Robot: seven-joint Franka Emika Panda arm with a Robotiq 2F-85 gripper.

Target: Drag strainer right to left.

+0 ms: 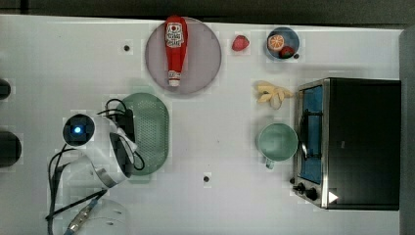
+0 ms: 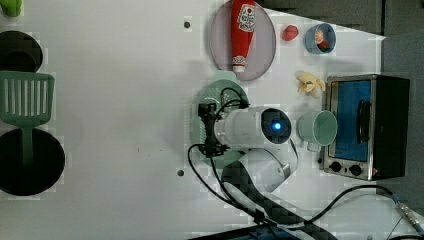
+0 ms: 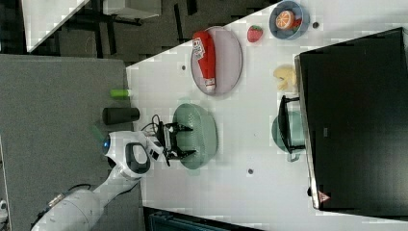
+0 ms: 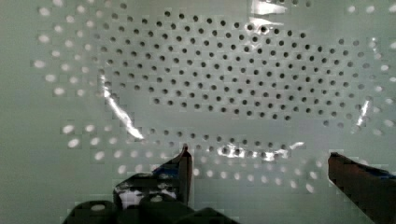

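Bright, even light falls on the white table [image 1: 244, 205], washing it nearly flat in the top view and the left view, with only soft, faint shadows beside the grey plate [image 1: 205, 63] and the toaster oven [image 1: 359, 142]. Blocky compression squares ring most objects, and fine detail is smeared. In the wrist view, the strainer [image 4: 224, 79] carries sharp white streaks of glare, its holes softening toward the picture's edges, and the dark fingertips [image 4: 184, 161] are blurred.
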